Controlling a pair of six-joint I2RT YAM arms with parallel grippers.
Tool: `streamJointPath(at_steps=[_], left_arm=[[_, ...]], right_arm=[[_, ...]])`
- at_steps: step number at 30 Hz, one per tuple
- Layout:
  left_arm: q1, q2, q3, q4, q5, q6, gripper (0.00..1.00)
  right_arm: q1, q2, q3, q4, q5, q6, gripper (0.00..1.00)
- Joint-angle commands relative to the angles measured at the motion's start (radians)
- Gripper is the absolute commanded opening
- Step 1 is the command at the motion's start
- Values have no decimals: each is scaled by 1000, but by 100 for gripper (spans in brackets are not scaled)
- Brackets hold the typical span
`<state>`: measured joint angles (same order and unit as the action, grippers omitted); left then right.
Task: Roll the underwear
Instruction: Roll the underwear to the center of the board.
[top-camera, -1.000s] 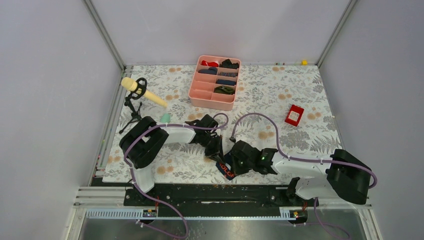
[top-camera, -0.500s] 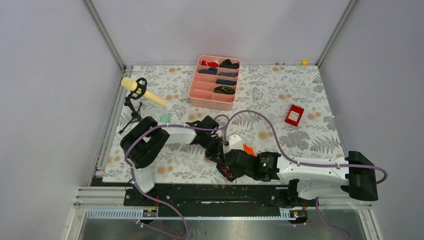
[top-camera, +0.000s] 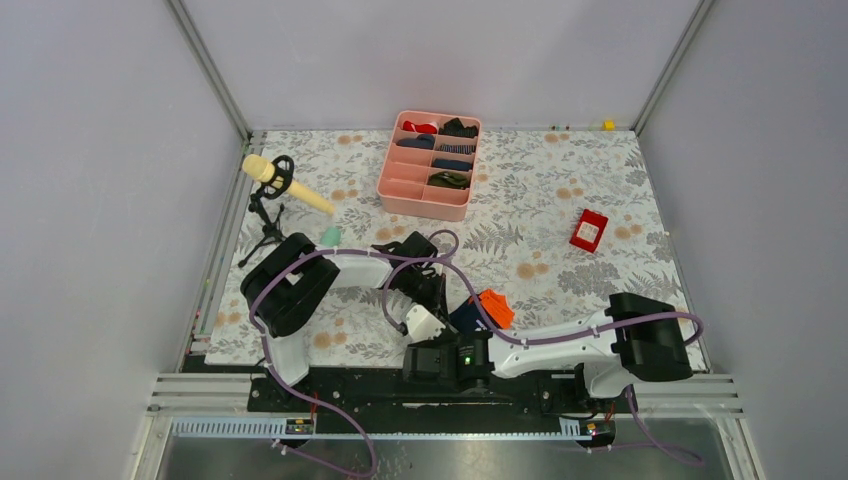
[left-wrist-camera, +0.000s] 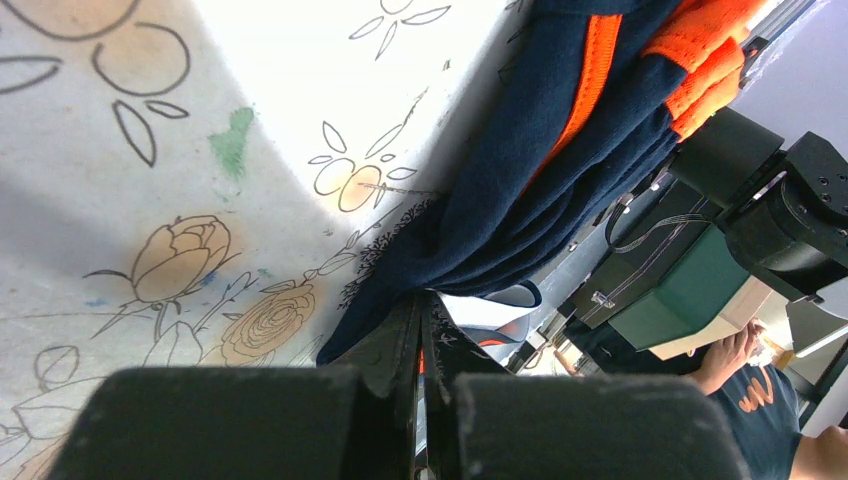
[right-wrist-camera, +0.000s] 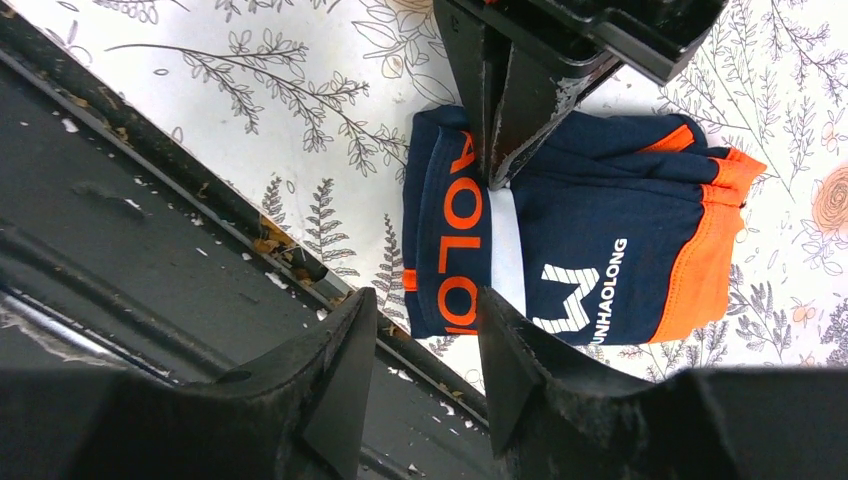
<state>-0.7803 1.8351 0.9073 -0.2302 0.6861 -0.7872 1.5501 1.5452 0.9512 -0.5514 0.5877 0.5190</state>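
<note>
left gripper (right-wrist-camera: 495, 175) is clamped on the underwear (right-wrist-camera: 600, 250) edge, probably pinning it for the roll; right gripper (right-wrist-camera: 425, 300) hovers just beside, jaws apart, empty

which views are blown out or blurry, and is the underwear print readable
Left wrist: the tablecloth glares white near the top, the left fingers are a dark blur, the underwear is sharp. Right wrist: the right fingers are soft, the underwear lettering crisp. Top external: evenly lit, print too small.

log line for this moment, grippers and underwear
left gripper: shut on underwear | right gripper: open, empty, over near table edge | underwear: folded on table, not yet rolled
</note>
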Motion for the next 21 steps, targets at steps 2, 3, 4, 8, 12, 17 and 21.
streamJointPath(at_steps=[2,3,4,8,12,17,21], left_arm=[[-14,28,-24,-29,-31,17,0],[-15,29,-24,-29,-31,17,0],[-16,29,-25,-29,-30,17,0],[-16,28,-24,-29,-31,15,0],[-16,26,-21,-29,-33,12,0],[-18,26,-21,-28,-33,10,0],[-22,25,-20,-29,-33,6,0]], right_arm=[[4,38,27,-22,52,7,49],[3,44,22,-16,45,10,49],[3,49,15,-6,41,15,49],[3,60,-14,23,29,35,48],[2,87,-32,39,30,50,48],[-7,107,-37,50,46,57,48],[-34,102,-59,69,30,67,47]])
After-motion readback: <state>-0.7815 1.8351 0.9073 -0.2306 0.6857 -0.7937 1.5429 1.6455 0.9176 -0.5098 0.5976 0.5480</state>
